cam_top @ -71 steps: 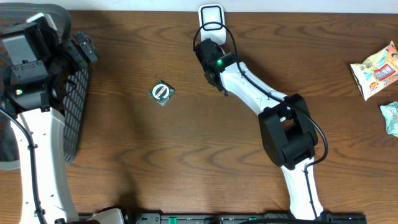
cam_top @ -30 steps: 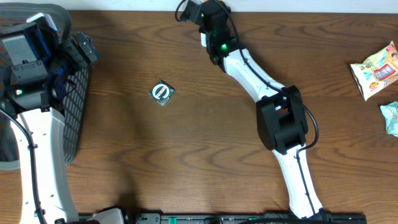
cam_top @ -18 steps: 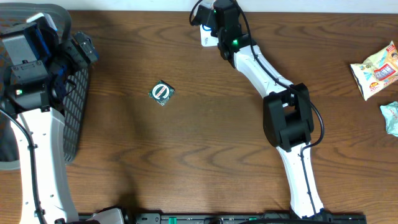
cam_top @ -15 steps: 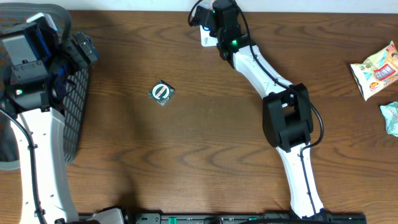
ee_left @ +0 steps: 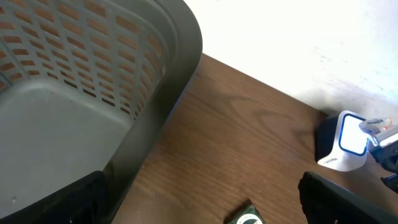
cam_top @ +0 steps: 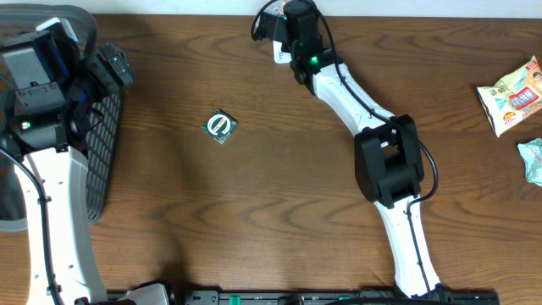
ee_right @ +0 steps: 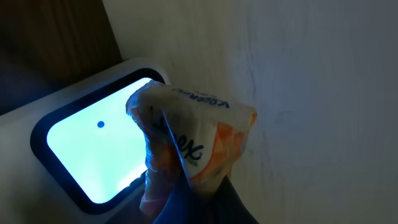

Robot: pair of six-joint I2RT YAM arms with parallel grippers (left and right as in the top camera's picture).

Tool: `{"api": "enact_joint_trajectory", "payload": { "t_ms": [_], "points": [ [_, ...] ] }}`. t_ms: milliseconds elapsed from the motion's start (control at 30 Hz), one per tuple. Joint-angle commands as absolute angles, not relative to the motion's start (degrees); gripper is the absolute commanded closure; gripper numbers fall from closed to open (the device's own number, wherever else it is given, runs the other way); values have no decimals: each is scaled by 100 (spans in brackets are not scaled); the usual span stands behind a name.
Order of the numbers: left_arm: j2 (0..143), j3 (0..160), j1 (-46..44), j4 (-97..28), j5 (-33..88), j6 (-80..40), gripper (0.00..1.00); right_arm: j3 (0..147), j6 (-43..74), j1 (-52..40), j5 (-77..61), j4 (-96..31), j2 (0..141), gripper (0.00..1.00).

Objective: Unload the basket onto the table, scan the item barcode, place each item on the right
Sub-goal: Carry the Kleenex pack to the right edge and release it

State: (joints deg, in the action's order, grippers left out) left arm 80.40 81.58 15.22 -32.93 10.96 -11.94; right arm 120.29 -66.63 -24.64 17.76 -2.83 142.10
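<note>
My right gripper (ee_right: 198, 200) is shut on the item, a white and orange snack packet (ee_right: 205, 137), which it holds close in front of the scanner's lit window (ee_right: 93, 155). From overhead the right gripper (cam_top: 286, 25) sits at the table's far edge, covering most of the scanner. In the left wrist view the white scanner (ee_left: 347, 140) stands at the far right, with the packet (ee_left: 375, 124) just beside its window. My left gripper (ee_left: 199, 211) hangs open above the basket's edge, holding nothing.
A grey mesh basket (cam_top: 106, 152) stands at the left (ee_left: 74, 118). A small green packet with a round label (cam_top: 221, 126) lies on the wood left of centre (ee_left: 247, 218). Two more snack packets (cam_top: 511, 97) (cam_top: 533, 161) lie at the right edge.
The right gripper has risen from just in front of the scanner to its window, then shifted slightly from side to side there. The left arm has not moved.
</note>
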Motion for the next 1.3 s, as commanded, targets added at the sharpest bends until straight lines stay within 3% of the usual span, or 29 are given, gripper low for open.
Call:
{"api": "enact_joint_trajectory", "payload": {
  "t_ms": [0,167,433,567,800,1100,1267],
  "points": [
    [8136,8187,1601,-3389,766,-1208,2,12105,-6796,-2523,1772,-305,14215,99],
    [8136,8187,1601,-3389,766,-1208,2,12103,-6746,-2517,1761,-370,14212,99],
    [8136,8187,1601,-3389,766,-1208,2,12103,-5673,-2397,1938,-346,13795,99],
    [8136,8187,1601,-3389,766,-1208,2,12103,-4442,-2053,2622,-460,13277,99],
    [8136,8187,1601,-3389,766,-1208,2,12103,-1527,-987,2349,-2786,12486,99],
    [8136,8187,1601,-3389,766,-1208,2,12103,2021,1041,1527,-5389,12346,98],
    [8136,8187,1601,-3389,766,-1208,2,12101,2919,1955,1527,-6141,12348,98]
  ]
}}
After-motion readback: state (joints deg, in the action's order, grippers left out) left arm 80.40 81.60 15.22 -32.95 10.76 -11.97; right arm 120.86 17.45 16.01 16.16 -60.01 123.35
